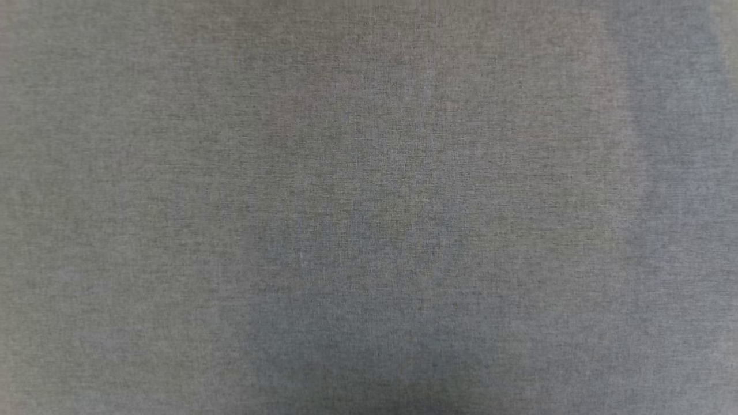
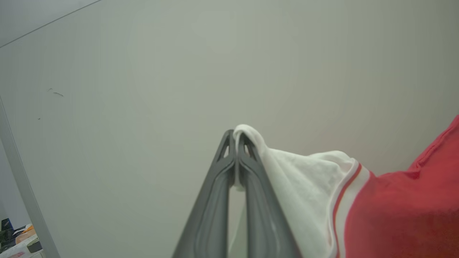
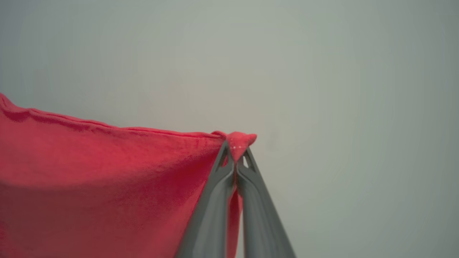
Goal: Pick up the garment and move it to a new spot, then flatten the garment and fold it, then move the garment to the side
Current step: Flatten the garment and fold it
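Observation:
In the left wrist view my left gripper (image 2: 235, 143) is shut on the edge of the white sleeve of the garment (image 2: 401, 208). The sleeve's red-white striped trim and the red body hang away to the right. My right gripper (image 3: 236, 150) is shut on a corner of the garment (image 3: 89, 179) in the right wrist view. A small red tip pokes out past the fingertips, and the plain red cloth spreads to the left with its hemmed edge running along the top. Both grips are off any surface, against a pale background.
The head view shows a blurred grey woven surface (image 1: 369, 207). Behind the left gripper is a pale flat panel (image 2: 143, 89) with a grey rail (image 2: 21, 182) at its left edge. Small cluttered items (image 2: 21, 240) sit at the lower left corner.

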